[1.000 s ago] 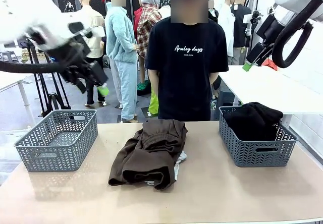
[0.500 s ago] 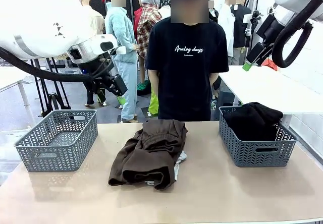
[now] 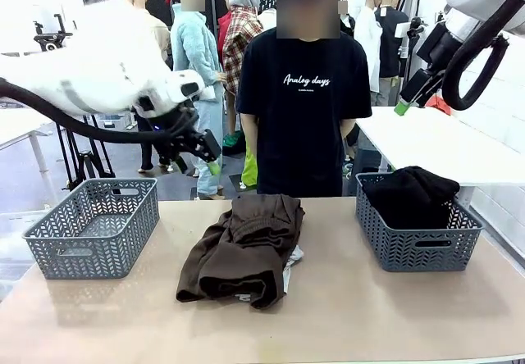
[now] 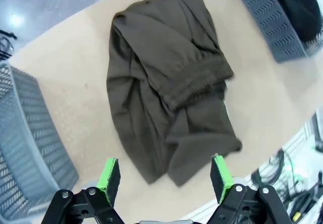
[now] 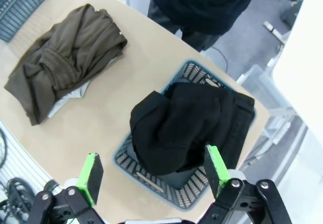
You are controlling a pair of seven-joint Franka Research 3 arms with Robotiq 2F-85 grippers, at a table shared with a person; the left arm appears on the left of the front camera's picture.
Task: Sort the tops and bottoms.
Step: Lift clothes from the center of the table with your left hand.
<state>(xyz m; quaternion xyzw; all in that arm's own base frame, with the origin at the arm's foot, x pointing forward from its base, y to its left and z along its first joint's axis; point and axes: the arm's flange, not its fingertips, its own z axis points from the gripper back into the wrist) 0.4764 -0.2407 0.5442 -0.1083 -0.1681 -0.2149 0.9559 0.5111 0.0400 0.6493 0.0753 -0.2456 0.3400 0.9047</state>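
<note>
Table point(image 3: 344, 315), near to far. Mid-table: brown bottoms point(image 3: 242, 249) in a crumpled heap w/ the elastic waistband showing. Grey top point(image 3: 294, 255) pokes out from under the heap's R edge, mostly covered. L basket point(image 3: 90, 229) sits at the table's L side, well apart from the heap. R basket point(image 3: 418, 245) sits at the R side w/ black bottoms point(image 3: 410, 192) piled inside, bulging above the rim.

L gripper point(image 4: 164, 158) is up in the air, btwn L basket and heap in front view. Jaws are wide apart w/ nothing btwn them, and its wrist cam looks down on the brown heap. R gripper point(image 5: 151, 152) is high at R, wrist cam looking down on R basket. Jaws are spread, holding nothing.

Person point(image 3: 303, 110) in a black tee stands at the far edge behind the heap, arms down.
</note>
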